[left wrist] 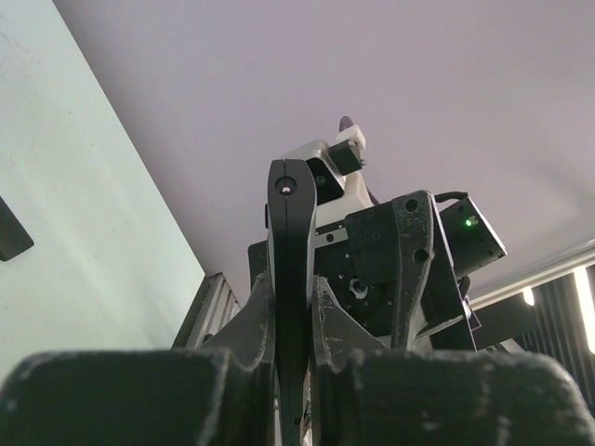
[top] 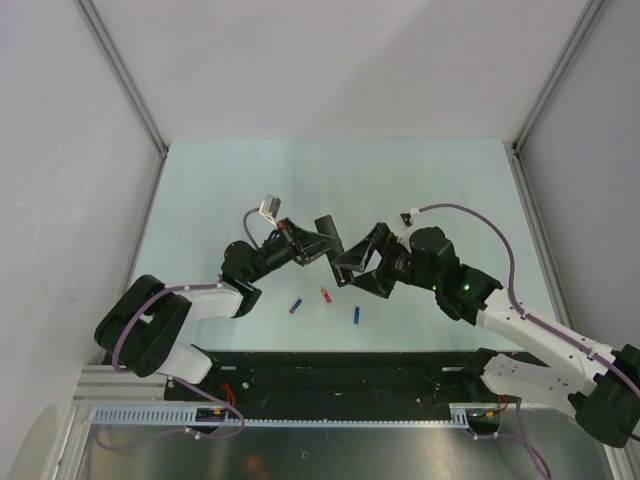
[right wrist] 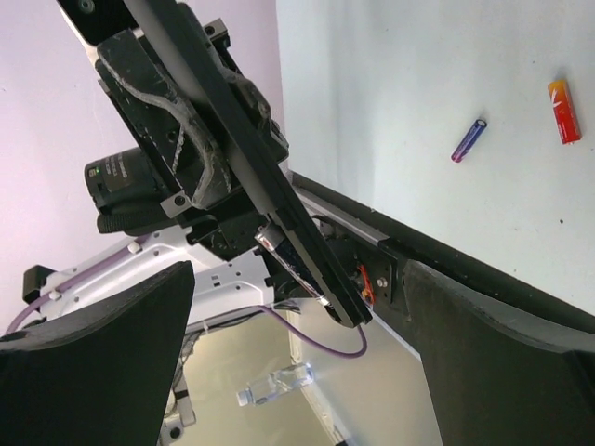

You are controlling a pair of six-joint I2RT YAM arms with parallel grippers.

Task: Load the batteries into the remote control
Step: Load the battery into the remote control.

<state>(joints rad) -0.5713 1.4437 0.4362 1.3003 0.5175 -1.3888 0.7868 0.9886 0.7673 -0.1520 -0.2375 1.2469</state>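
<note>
Left pincer (left wrist: 293, 311) is clamped narrow on the remote control (left wrist: 291, 242), which stands edge-on between its two fingers (left wrist: 251, 321) and sticks out well beyond them, raised off the table (top: 250, 180). From above, the remote sits near the middle of the table, tilted, with the right pincer (right wrist: 297, 279) just to its right. The right pincer is spread wide and grips nothing. Its wrist camera shows the remote crossing the gap between its fingers (right wrist: 102, 353) as a long slanted black bar; whether either finger touches it, I cannot tell. What looks like a silvery-dark battery (right wrist: 272, 242) lies in the remote's open slot.

Three more batteries lie loose on the table, nearer than both pincers and apart from each other:
- Purple-blue battery (top: 295, 306), on the left.
- Red-orange battery (top: 326, 294), in the middle and slightly farther back.
- Bright blue battery (top: 357, 315), on the right.
</note>
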